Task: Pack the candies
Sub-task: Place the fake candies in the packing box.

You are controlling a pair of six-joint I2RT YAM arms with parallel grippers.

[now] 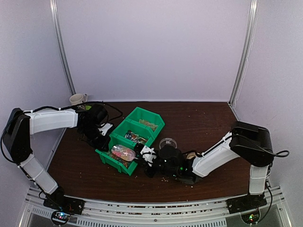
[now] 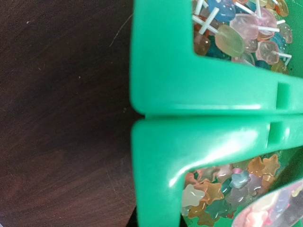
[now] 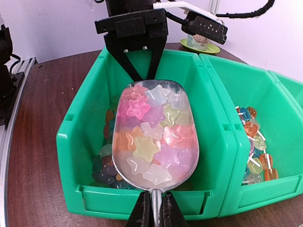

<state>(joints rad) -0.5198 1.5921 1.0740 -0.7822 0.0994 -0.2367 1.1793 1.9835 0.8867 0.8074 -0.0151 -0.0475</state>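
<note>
Three green bins stand in a diagonal row. The nearest bin holds star-shaped candies of mixed colours; the bin beside it holds candies on white sticks. My right gripper is shut on the handle of a clear scoop, which hangs level over the nearest bin, heaped with star candies. From above, the scoop lies just ahead of that gripper. My left gripper is shut on the bin's far wall; its fingers are mostly hidden in its own wrist view.
A mug stands at the back left corner beside a small green saucer. A small round clear dish sits right of the bins, and a small jar is by the right arm. Pale crumbs dot the dark table.
</note>
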